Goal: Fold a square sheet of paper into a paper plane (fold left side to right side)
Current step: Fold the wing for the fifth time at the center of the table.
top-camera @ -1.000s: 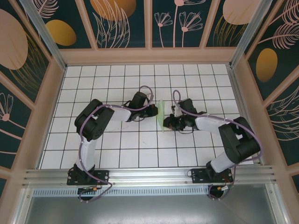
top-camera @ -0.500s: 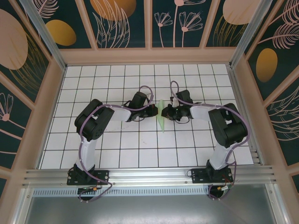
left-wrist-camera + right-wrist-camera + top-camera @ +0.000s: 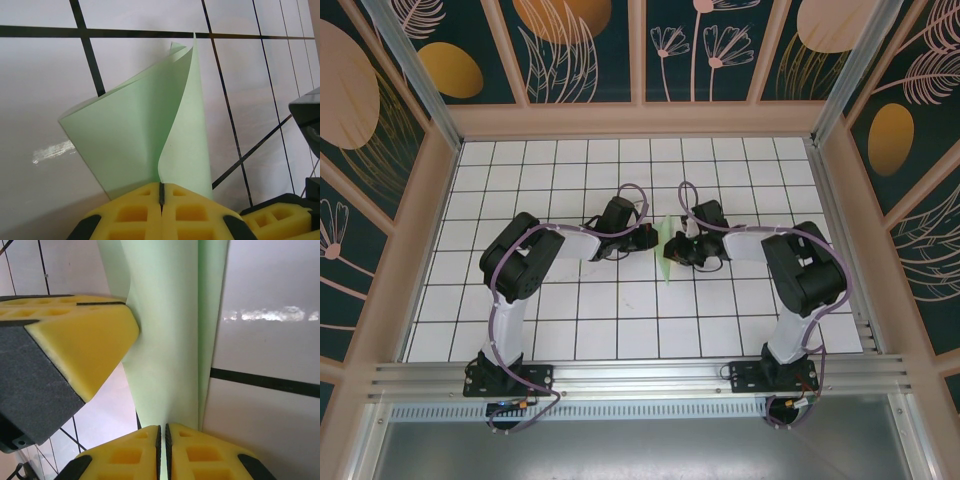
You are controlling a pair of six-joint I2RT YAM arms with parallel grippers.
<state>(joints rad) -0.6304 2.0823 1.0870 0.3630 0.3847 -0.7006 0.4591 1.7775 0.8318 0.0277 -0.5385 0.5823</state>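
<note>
Though a sliver overhead, curled paper [image 3: 130, 140] close-up (left hand [image 3: 161, 187], not right, pinching it)

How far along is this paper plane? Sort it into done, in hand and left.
Done: the square sheet of paper is bent over on itself, two layers meeting in the left gripper. In hand: the left gripper pinches it, shut, and the right gripper is at it, part open; the layers bow apart, no pressed crease. Left: flattening that fold and every nose and wing fold; no dart shape shows.
</note>
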